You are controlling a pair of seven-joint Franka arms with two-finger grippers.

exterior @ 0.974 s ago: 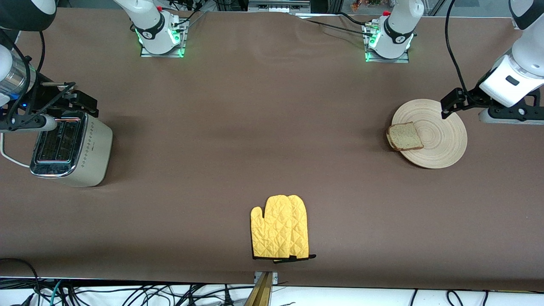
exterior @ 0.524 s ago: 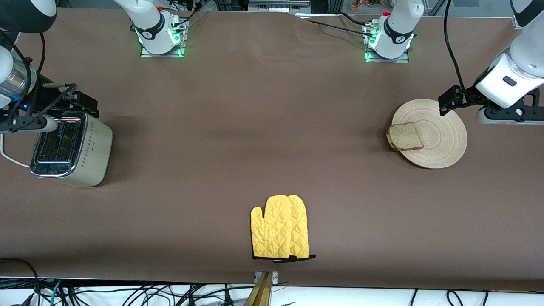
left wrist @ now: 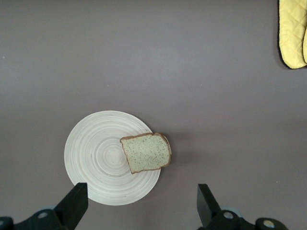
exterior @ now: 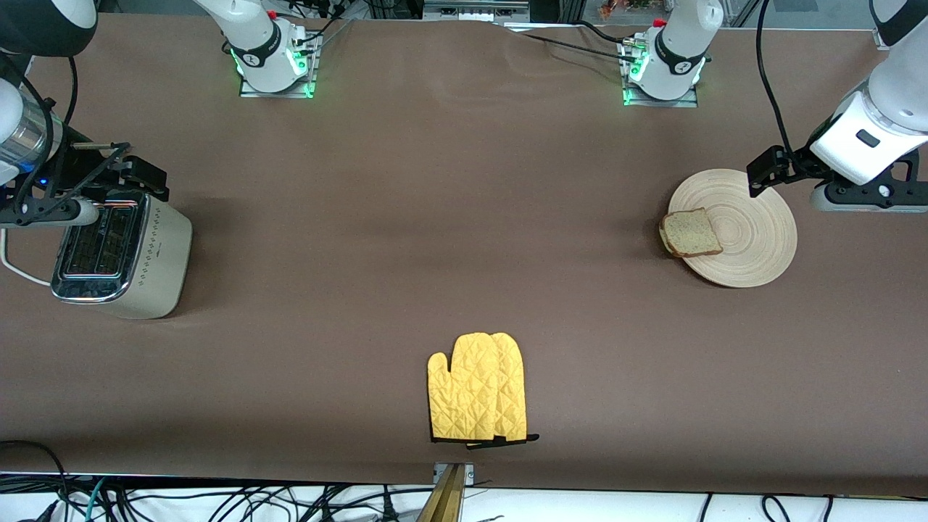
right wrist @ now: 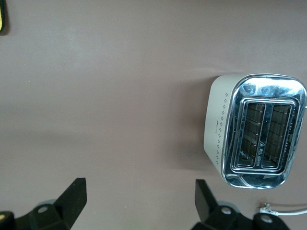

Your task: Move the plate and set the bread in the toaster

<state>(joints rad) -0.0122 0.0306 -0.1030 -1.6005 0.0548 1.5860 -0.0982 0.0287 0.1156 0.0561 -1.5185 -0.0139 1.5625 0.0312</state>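
The pale wood plate (exterior: 750, 243) lies toward the left arm's end of the table. The bread (exterior: 690, 233) lies flat on the plate's edge, overhanging it toward the right arm's end. Both show in the left wrist view, plate (left wrist: 93, 158) and bread (left wrist: 146, 152). My left gripper (exterior: 866, 197) hangs open and empty in the air beside the plate (left wrist: 142, 203). The cream toaster (exterior: 156, 264) stands at the right arm's end with both slots empty (right wrist: 261, 132). My right gripper (exterior: 40, 212) hovers open and empty over the toaster's outer edge (right wrist: 139, 201).
A yellow quilted oven mitt (exterior: 478, 388) lies near the table's front edge, midway between the arms, and shows at the edge of the left wrist view (left wrist: 292, 33). The toaster's white cord (exterior: 18, 268) trails off the table's end.
My left gripper has shifted slightly up and toward the robots' bases beside the plate. The plate, bread, toaster and right arm have not moved.
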